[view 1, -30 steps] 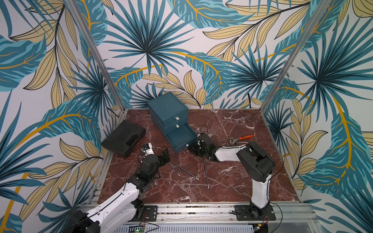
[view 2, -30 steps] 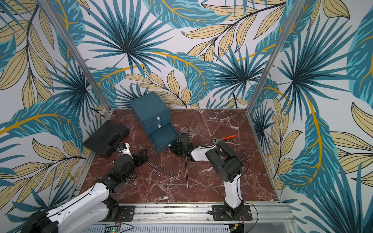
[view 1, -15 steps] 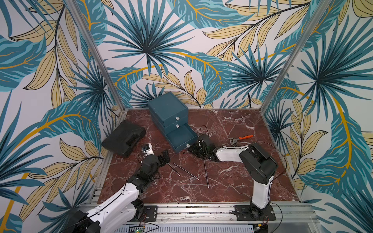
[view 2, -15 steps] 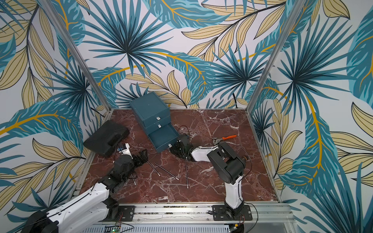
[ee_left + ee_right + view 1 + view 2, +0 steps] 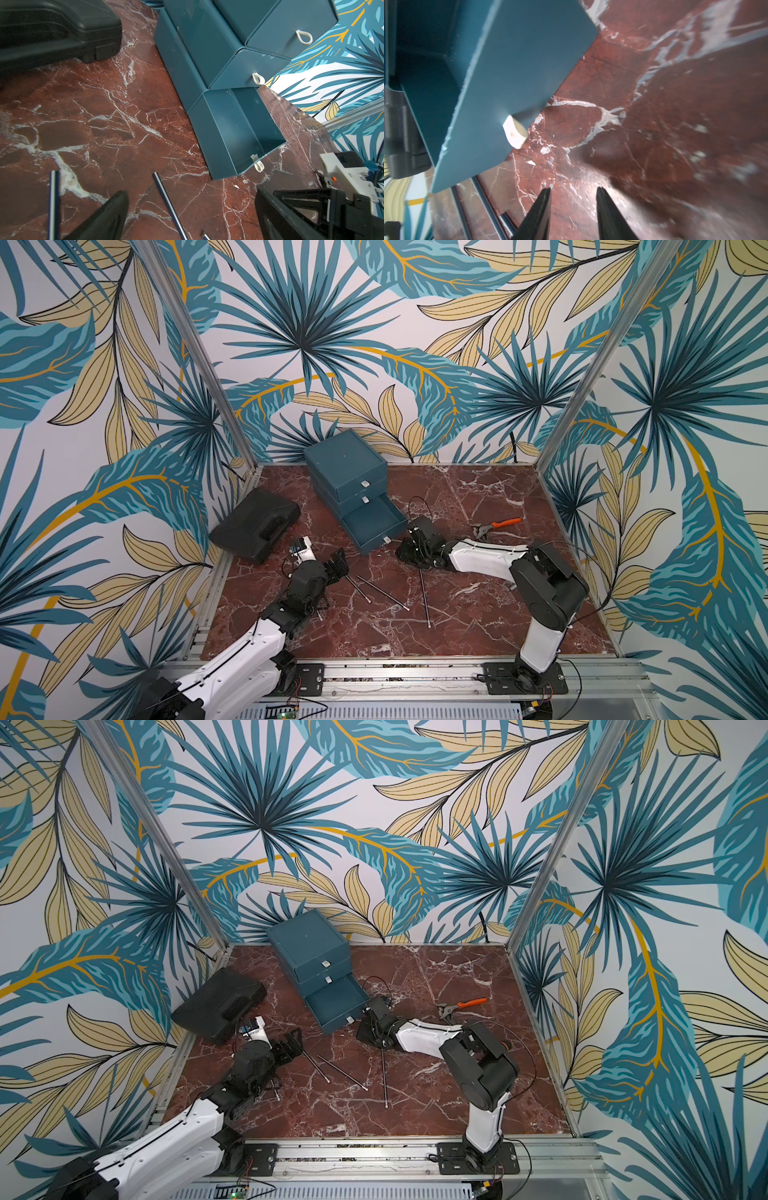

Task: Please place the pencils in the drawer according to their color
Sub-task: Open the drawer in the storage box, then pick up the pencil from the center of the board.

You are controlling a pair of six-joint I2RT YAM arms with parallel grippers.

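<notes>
Four dark pencils lie flat on the marble table, none in the chest yet. One runs between the left fingers, which are spread wide and empty well above it. A second lies just outside them, and a third lies beside the right fingers. Those are parted, hold nothing, and sit just short of the pull tab of the bottom drawer, which stands pulled out of the teal chest and looks empty. The step in hand seems to be the right hand's move beside the drawer tab. A pickup should go best if the fingers drop square across the shaft near its middle and close slowly, as a thin shaft may roll, and the right arm should clear the drawer mouth
</notes>
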